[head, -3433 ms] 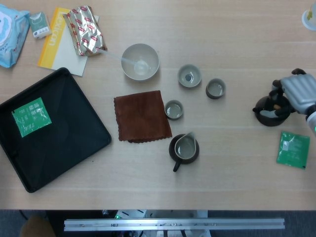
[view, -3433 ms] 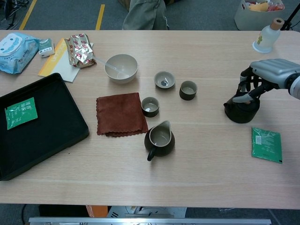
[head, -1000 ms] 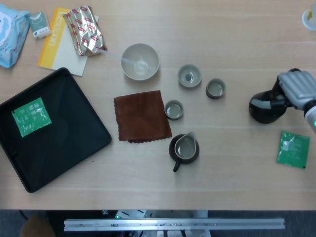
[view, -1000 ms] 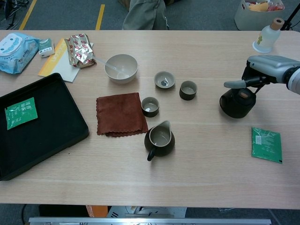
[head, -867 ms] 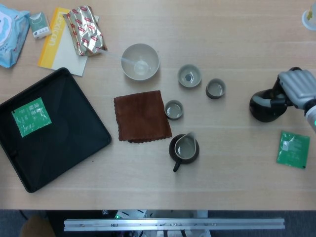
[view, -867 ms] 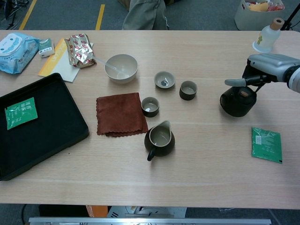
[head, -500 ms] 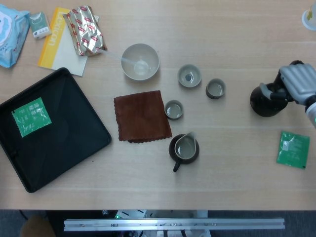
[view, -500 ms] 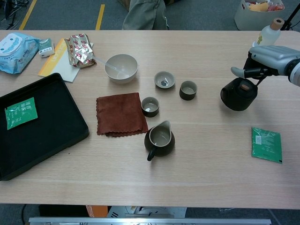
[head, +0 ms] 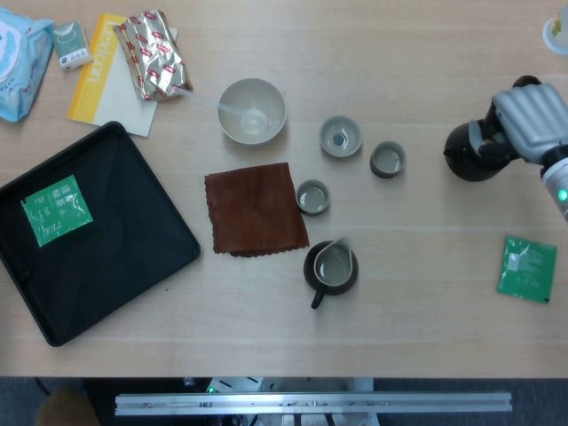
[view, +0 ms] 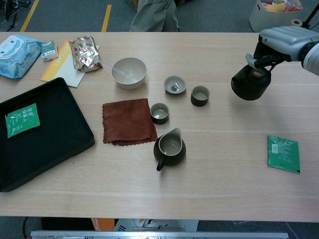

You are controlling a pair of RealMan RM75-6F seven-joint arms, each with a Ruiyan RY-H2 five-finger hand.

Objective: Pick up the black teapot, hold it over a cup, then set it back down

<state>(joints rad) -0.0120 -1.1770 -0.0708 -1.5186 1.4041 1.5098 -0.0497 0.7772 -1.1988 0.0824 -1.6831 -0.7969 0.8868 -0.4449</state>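
My right hand (head: 529, 120) (view: 282, 42) grips the black teapot (head: 470, 153) (view: 249, 83) by its side handle and holds it in the air, well above the table at the right. Three small cups stand left of it: a dark cup (head: 387, 159) (view: 200, 95) nearest, a pale green cup (head: 341, 137) (view: 175, 84), and a small cup (head: 311, 196) (view: 159, 112) by the cloth. The teapot hangs to the right of the dark cup, not over it. My left hand is in neither view.
A dark pitcher (head: 330, 267) stands at centre front beside a brown cloth (head: 255, 209). A white bowl with a spoon (head: 252, 111), a black tray (head: 84, 231), green sachets (head: 527, 267) and packets (head: 154, 51) lie around. A bottle (head: 556, 32) stands far right.
My right hand has lifted the teapot off the table, higher and slightly leftward. Nothing else has moved.
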